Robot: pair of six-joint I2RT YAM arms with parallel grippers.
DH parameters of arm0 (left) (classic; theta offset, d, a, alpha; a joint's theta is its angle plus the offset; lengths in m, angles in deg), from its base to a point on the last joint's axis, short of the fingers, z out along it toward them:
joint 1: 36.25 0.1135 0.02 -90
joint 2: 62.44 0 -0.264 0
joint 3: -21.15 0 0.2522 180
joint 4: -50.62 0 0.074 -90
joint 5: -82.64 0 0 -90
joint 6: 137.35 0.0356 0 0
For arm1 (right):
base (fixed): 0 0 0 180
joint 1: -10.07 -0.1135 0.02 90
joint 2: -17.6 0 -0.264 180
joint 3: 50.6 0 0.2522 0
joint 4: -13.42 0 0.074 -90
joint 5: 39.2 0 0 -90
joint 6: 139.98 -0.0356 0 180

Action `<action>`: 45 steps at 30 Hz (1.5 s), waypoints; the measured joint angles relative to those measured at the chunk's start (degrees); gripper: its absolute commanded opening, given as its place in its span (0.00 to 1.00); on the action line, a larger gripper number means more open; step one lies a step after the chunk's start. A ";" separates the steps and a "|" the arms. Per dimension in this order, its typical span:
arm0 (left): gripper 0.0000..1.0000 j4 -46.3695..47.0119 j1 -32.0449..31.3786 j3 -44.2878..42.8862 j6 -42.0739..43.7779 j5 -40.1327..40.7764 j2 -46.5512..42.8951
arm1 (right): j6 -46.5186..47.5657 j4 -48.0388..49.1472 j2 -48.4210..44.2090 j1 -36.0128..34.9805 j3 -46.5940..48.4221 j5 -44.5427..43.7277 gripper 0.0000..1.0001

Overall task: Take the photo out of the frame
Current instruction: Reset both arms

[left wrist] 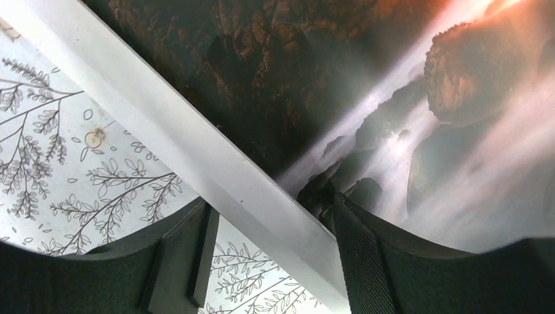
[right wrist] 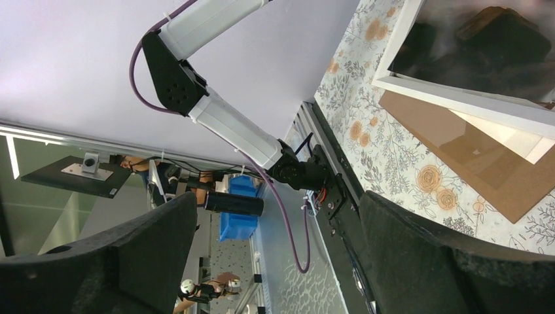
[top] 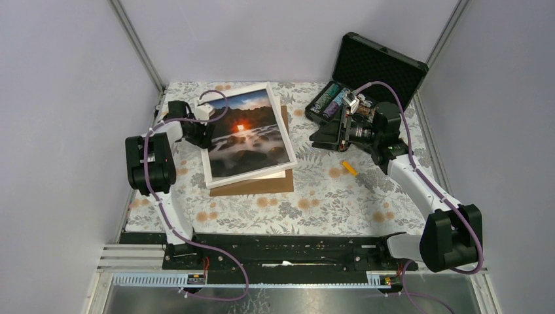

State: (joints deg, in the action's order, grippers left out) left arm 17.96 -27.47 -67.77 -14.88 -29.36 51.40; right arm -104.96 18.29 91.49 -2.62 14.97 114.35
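The frame (top: 252, 173), with its narrow white border, lies tilted on a brown backing board (top: 262, 184). The photo (top: 249, 134) of dark rocks and an orange sun sits inside it. My left gripper (top: 199, 131) is at the frame's left edge. In the left wrist view the white border (left wrist: 196, 150) runs between the fingers (left wrist: 366, 261), which are open around it, with the photo (left wrist: 393, 98) beyond. My right gripper (top: 321, 139) hangs open to the right of the frame, holding nothing. Its view shows the frame (right wrist: 458, 98) lying on the board (right wrist: 471, 157).
An open black case (top: 379, 62) with poker chips (top: 330, 101) stands at the back right, behind the right gripper. A small yellow object (top: 349, 168) lies on the floral cloth (top: 327, 196) near the right arm. Grey walls close in both sides.
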 measured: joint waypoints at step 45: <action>0.99 -18.80 -2.25 15.82 -21.57 -9.46 -46.86 | 49.62 -40.65 -1.68 0.55 4.61 -28.04 1.00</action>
State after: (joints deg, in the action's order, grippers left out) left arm -0.84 -29.72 -51.94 -36.45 -38.83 4.54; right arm -55.35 -22.36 89.81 -2.08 19.58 86.31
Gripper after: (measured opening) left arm 0.988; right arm 0.994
